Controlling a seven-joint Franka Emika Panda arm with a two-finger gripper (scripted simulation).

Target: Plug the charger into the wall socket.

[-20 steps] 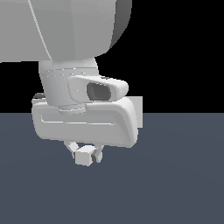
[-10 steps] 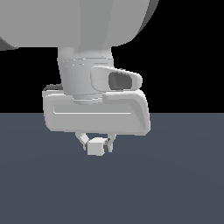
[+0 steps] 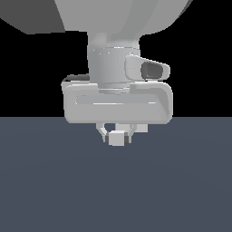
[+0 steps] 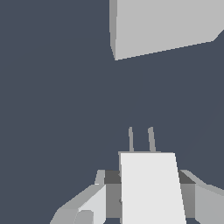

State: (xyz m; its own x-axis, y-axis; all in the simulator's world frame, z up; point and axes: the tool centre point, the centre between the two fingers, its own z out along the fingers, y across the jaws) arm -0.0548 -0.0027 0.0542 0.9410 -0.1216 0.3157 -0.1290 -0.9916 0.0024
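Gripper is closed narrow on the charger, fingers touching both its sides. The charger's 2 thin prongs stick out from its far end. Wall socket sits apart from the prongs, only partly in wrist view. Below is a plain dark grey-blue floor; background black.

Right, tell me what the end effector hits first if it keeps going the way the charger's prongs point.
Likely the wall socket. In the wrist view the charger, held in the end effector, points its prongs toward that plate, with only bare floor between. Depth and alignment are unclear.
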